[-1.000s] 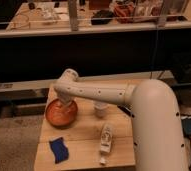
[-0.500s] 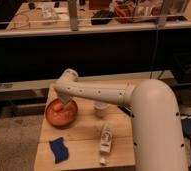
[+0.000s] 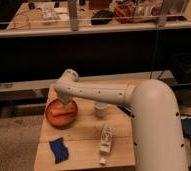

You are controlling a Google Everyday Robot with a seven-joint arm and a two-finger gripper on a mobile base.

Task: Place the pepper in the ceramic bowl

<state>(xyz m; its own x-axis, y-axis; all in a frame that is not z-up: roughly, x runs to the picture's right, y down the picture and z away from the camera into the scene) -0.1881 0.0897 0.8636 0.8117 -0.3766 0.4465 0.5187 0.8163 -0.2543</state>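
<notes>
The red-orange ceramic bowl point(image 3: 53, 116) stands at the back left of the wooden table point(image 3: 84, 145). A long, narrow, bright orange pepper point(image 3: 64, 115) lies across the inside of the bowl. My gripper point(image 3: 65, 103) is at the end of the white arm, right over the bowl's far rim and just above the pepper. I cannot see whether it is touching the pepper.
A small white cup point(image 3: 100, 109) stands right of the bowl, under the arm. A white bottle point(image 3: 106, 140) lies on its side at the front middle. A blue cloth point(image 3: 59, 149) lies at the front left. A dark shelf and railing run behind the table.
</notes>
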